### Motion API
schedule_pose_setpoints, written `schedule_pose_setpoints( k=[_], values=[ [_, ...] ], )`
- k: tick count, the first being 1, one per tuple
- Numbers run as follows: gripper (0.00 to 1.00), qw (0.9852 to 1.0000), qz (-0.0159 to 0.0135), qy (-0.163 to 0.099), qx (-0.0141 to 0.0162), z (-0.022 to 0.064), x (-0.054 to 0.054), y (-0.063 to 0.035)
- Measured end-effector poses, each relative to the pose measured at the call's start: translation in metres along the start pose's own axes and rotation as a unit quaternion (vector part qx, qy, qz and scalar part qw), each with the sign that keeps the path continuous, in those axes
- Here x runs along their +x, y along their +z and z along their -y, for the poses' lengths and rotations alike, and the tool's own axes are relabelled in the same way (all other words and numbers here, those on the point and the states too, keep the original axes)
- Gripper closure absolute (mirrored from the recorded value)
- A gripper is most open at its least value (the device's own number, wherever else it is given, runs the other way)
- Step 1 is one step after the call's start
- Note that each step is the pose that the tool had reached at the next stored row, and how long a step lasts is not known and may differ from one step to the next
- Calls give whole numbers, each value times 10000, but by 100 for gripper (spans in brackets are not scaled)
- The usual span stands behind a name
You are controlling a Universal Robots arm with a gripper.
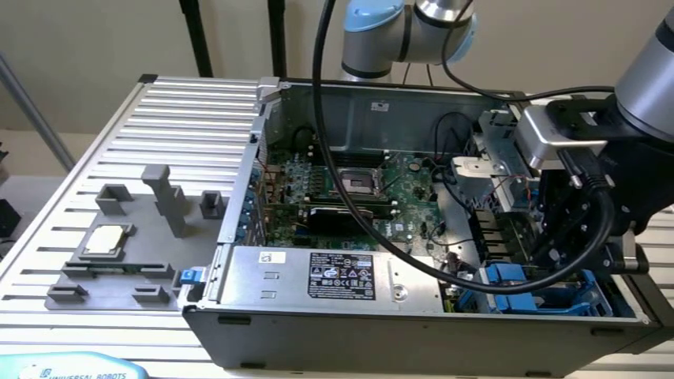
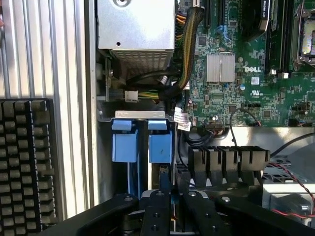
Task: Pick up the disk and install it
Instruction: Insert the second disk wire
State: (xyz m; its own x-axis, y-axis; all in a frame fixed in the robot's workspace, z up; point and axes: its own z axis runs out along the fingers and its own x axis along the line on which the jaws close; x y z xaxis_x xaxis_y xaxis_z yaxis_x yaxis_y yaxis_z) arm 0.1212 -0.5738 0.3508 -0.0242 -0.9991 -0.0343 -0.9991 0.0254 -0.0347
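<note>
The disk (image 2: pixel 160 146) stands edge-on in the drive bay at the case's corner, its bright blue carrier end facing the wrist camera. My gripper (image 2: pixel 170 189) reaches down over it, and the two black fingers (image 2: pixel 156 211) sit close together on the disk's narrow edge, shut on it. In the exterior view the gripper (image 1: pixel 542 276) is lowered into the case at the exterior view's right, with the blue carrier (image 1: pixel 511 278) just under it. The cables and the arm hide the fingertips there.
A second blue carrier (image 2: pixel 124 145) sits in the neighbouring slot. The silver power supply (image 1: pixel 316 276) lies beside the bay, and the motherboard (image 1: pixel 358 189) behind it. A thick black cable (image 1: pixel 443 268) loops across the case. A small silver chip (image 1: pixel 106 239) rests on grey fixtures outside the case.
</note>
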Motion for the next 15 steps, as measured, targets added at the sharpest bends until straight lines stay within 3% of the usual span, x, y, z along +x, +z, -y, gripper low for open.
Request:
schedule_pose_setpoints(
  k=[15],
  values=[
    [84, 10000, 62, -5, 24, 21, 29, 68]
  ],
)
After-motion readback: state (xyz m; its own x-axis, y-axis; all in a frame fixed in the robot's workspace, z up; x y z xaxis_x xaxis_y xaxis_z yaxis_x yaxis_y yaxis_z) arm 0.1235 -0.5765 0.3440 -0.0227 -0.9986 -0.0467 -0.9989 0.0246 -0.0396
